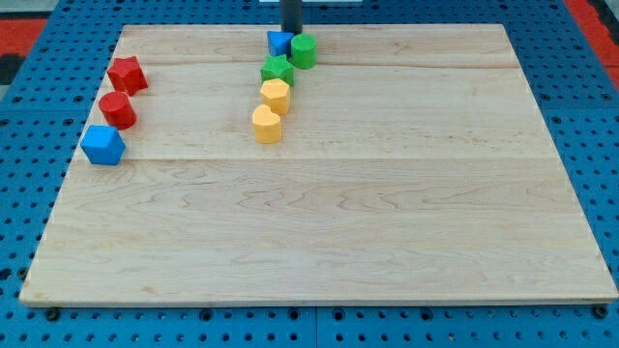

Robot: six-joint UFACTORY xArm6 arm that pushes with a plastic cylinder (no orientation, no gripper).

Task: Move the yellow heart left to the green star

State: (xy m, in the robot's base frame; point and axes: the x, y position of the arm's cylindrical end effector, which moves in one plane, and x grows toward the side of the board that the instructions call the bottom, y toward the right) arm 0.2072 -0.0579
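The green star lies near the top middle of the wooden board. Two yellow blocks sit just below it in a column. The upper one looks many-sided and touches the star. The lower one looks like the yellow heart and touches the upper yellow block. My tip comes down at the top edge of the board. It stands just behind a small blue block and a green cylinder, above the star and away from the heart.
At the view's left edge of the board lie a red star, a red cylinder and a blue cube. A blue perforated table surrounds the board.
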